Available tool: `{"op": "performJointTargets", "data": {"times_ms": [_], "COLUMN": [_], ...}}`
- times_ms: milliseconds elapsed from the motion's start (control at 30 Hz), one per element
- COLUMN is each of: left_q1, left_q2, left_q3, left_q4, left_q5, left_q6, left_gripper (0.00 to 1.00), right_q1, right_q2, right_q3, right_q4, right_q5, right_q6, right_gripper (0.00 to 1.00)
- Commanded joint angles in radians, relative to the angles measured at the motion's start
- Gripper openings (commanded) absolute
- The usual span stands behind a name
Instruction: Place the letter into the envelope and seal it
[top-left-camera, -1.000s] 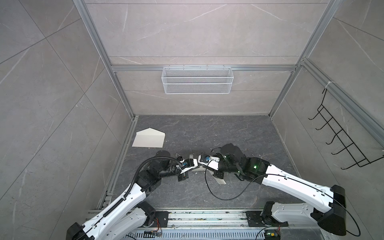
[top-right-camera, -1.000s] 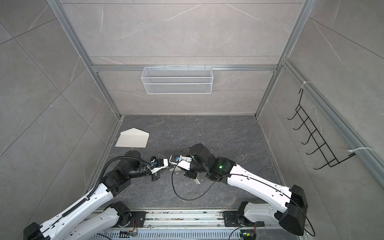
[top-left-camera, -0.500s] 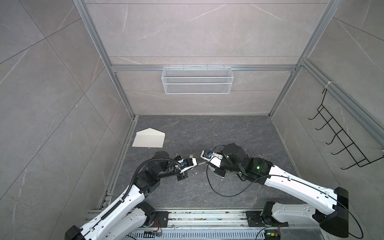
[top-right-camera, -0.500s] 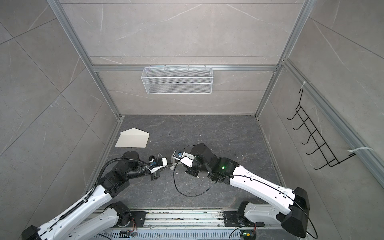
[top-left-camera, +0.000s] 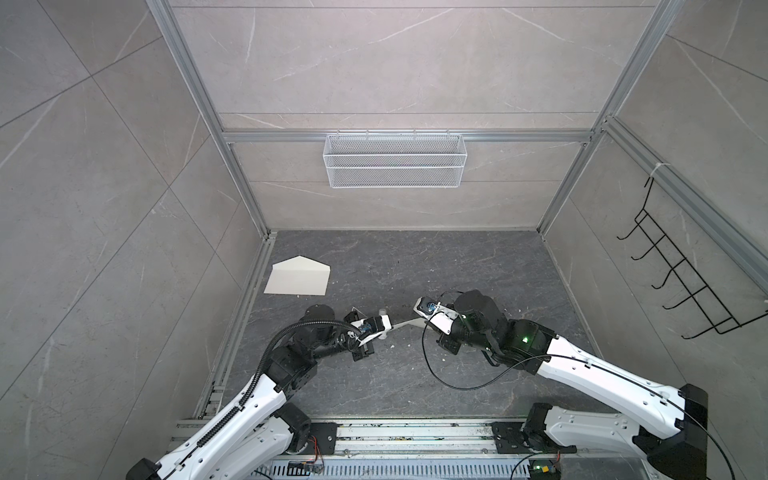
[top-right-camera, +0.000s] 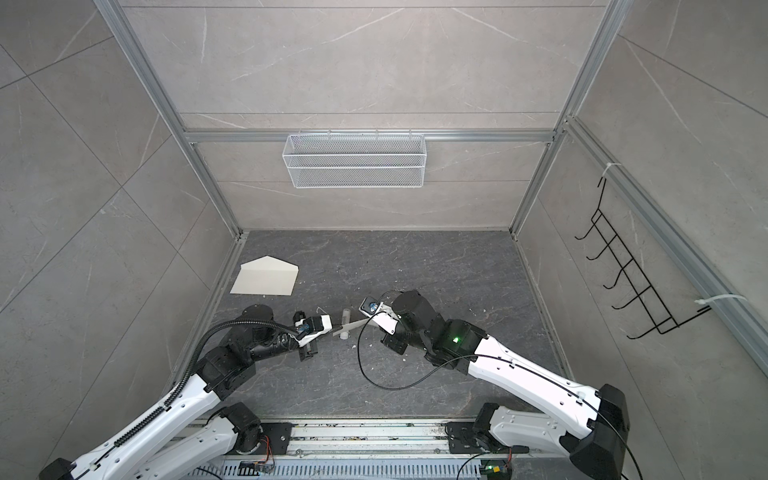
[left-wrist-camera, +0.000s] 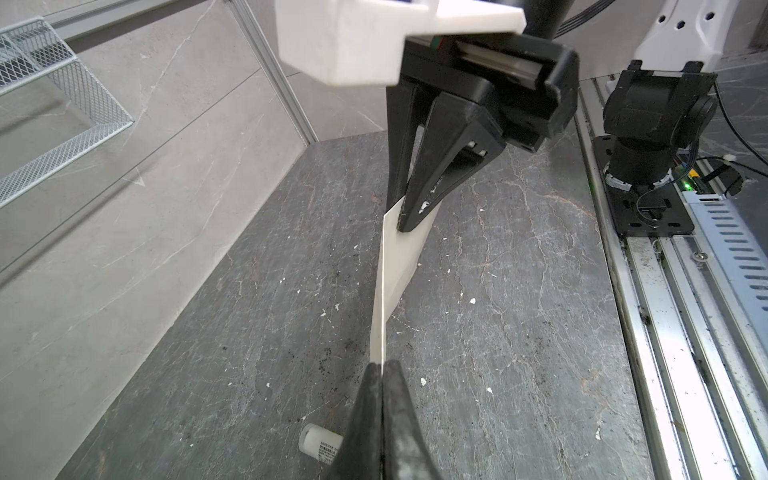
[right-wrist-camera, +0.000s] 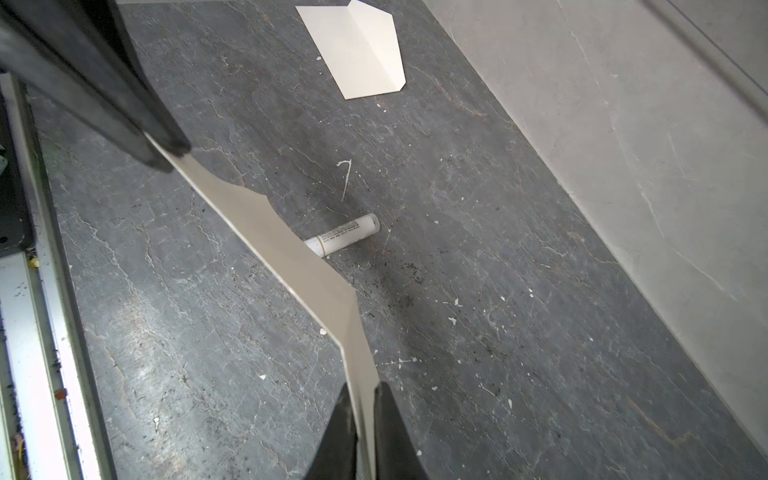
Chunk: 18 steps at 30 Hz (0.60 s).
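Well above the floor, the left gripper (left-wrist-camera: 381, 368) is clamped hard on one end of the letter (left-wrist-camera: 398, 266), its jaws pressed flat together on the sheet's edge. Facing it, the right gripper (right-wrist-camera: 365, 392) pinches the other end, so the letter spans the gap between the two, pale side showing, lifted off the dark floor (top-left-camera: 415, 270). Just beyond it, a small white tube (right-wrist-camera: 347, 235) lies on its side. Farther back by the left wall, the envelope (top-left-camera: 297, 276) lies flat with its flap open, well apart from the letter. A wire basket (top-left-camera: 395, 166) hangs on the rear wall.
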Motion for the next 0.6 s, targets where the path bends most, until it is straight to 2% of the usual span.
{"op": "performJointTargets", "data": {"times_ms": [0, 133, 367, 467, 533, 567], "left_q1": [-0.002, -0.002, -0.002, -0.002, -0.001, 0.000], "left_q2": [-0.017, -0.012, 0.004, -0.009, -0.034, -0.052], "left_q3": [-0.008, -0.012, -0.014, -0.014, -0.005, -0.004], "left_q4": [0.040, 0.048, 0.070, 0.093, 0.108, 0.120], "left_q5": [-0.013, 0.000, 0.039, 0.037, -0.007, -0.030], "left_q6": [-0.017, -0.020, -0.038, -0.083, -0.138, -0.168], "left_gripper": [0.00, 0.00, 0.01, 0.13, 0.21, 0.29], "right_q1": [-0.008, -0.010, -0.013, -0.020, -0.038, -0.052], "right_q2": [-0.024, -0.025, -0.020, -0.029, -0.040, -0.044], "right_q3": [-0.021, -0.020, -0.005, -0.015, -0.038, -0.051], "right_q4": [-0.020, -0.015, 0.000, 0.010, 0.035, 0.053], "right_q5": [0.027, 0.018, 0.006, 0.047, 0.077, 0.082], "right_q6": [0.035, 0.046, 0.055, 0.050, 0.049, 0.051], "right_gripper": [0.09, 0.00, 0.00, 0.00, 0.00, 0.00]}}
